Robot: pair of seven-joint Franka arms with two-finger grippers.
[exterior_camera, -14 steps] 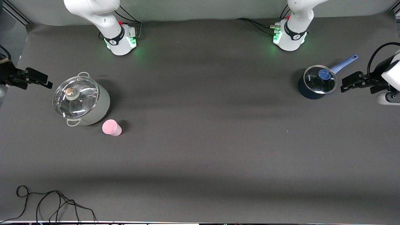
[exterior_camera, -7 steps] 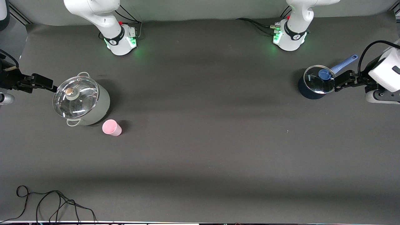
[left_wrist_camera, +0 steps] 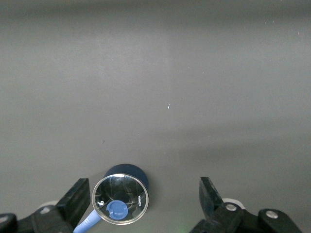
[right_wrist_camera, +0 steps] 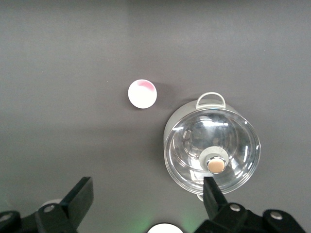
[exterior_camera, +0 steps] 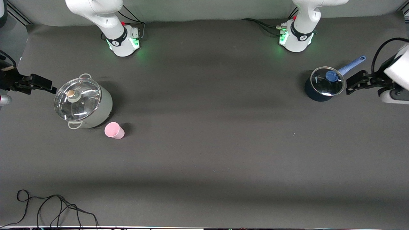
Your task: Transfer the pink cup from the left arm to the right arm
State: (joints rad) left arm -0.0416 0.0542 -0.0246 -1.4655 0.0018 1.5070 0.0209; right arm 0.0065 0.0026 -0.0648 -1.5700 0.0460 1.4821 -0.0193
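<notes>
**Inspector:** Report from the camera edge inward, placing everything by the pot.

**Operator:** Nearest the camera, well clear of the pot, I see a loose black cable (exterior_camera: pixel 48 207) on the table (exterior_camera: pixel 211 153). Next comes the small pink plastic cup (exterior_camera: pixel 114 130). It stands on end just beside the round grey metal pot with the glass lid (exterior_camera: pixel 83 103), a little nearer the camera than the pot and apart from it. Its long axis is vertical. I cannot tell which end is up.

**Inspector:** Grippers?

**Operator:** The right gripper (exterior_camera: pixel 44 83) hangs over the table edge beside the pot, at the right arm's end. Its wrist view shows the fingers spread wide with nothing between them, and the cup lies clear of them. The left gripper (exterior_camera: pixel 351 83) is well apart from the pot, over the table by the dark blue saucepan with the glass lid and light blue handle (exterior_camera: pixel 322 84). Its jaws are also parted and bare.

**Inspector:** Finding?

**Operator:** The cup lies close to the right gripper, with the whole table between it and the left one. In my judgement this fits either a cup the left arm has to cross for, or one the right arm has already set down.
</notes>
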